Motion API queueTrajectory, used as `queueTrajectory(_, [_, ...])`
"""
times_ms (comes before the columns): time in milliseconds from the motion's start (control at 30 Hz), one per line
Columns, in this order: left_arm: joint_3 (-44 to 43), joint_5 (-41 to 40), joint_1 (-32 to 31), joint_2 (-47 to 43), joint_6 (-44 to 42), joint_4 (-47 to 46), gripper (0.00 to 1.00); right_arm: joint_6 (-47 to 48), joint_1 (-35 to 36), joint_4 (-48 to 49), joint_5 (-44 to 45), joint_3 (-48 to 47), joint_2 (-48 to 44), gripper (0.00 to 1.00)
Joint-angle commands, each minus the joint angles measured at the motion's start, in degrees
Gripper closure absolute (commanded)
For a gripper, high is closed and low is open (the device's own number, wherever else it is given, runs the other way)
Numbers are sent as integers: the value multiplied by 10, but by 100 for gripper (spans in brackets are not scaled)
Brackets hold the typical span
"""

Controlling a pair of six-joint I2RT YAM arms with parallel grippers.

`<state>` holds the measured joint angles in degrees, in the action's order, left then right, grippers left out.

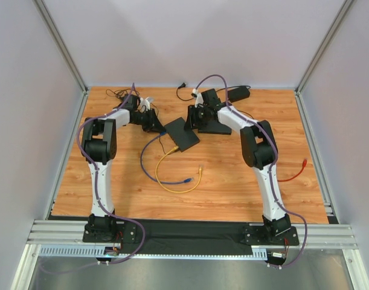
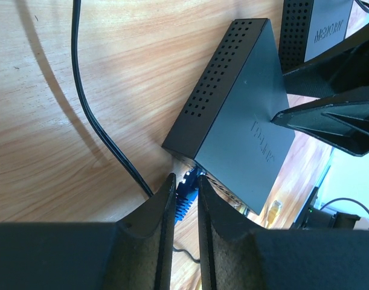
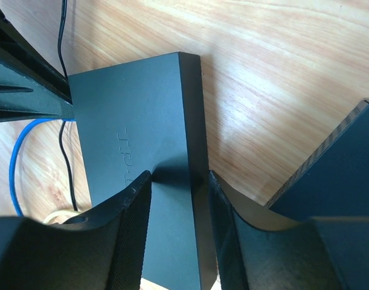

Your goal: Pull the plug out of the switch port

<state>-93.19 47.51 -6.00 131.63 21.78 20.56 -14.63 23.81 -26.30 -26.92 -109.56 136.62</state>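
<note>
The black switch (image 1: 182, 134) lies on the wooden table between both arms. A blue plug (image 2: 184, 202) sits in a port on its front edge, and its blue cable (image 1: 166, 179) runs toward the near side. My left gripper (image 2: 186, 181) is closed narrowly on the plug's blue boot, right at the port; it also shows in the top view (image 1: 155, 125). My right gripper (image 3: 178, 178) is partly open over the far edge of the switch (image 3: 130, 109), one finger on its top face and one beside its side wall; it also shows in the top view (image 1: 194, 121).
A second black box (image 1: 214, 121) lies just to the right of the switch, close to my right gripper. A yellow cable (image 1: 172, 181) loops in front of the switch. A red cable (image 1: 296, 172) lies at the right. A thin black cable (image 2: 93, 115) runs beside the left fingers.
</note>
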Motion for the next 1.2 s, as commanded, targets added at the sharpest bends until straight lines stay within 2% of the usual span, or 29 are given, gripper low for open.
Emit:
queueTrajectory(0, [-17, -30, -9, 13, -2, 16, 86, 26, 9, -16, 63, 6, -17, 56])
queueTrajectory(200, [-12, -44, -13, 7, -13, 33, 91, 29, 13, 5, 78, 19, -35, 50])
queueTrajectory(333, [-7, -58, -13, 4, -13, 34, 92, 49, 33, 7, 164, 29, -63, 50])
queueTrajectory(367, [-7, -58, -14, 4, -12, 34, 96, 68, 41, 3, 186, 27, -74, 49])
queueTrajectory(467, [-8, -64, -16, 6, -12, 37, 97, 111, 58, -19, 203, 11, -84, 42])
queueTrajectory(533, [-9, -65, -16, 6, -13, 39, 98, 130, 76, -41, 213, -2, -86, 32])
queueTrajectory(733, [-9, -73, -17, 6, -14, 41, 100, 206, 123, -89, 257, -47, -63, 22])
queueTrajectory(1167, [-8, -74, -17, 6, -15, 42, 100, 202, 141, -117, 254, -99, 4, 26])
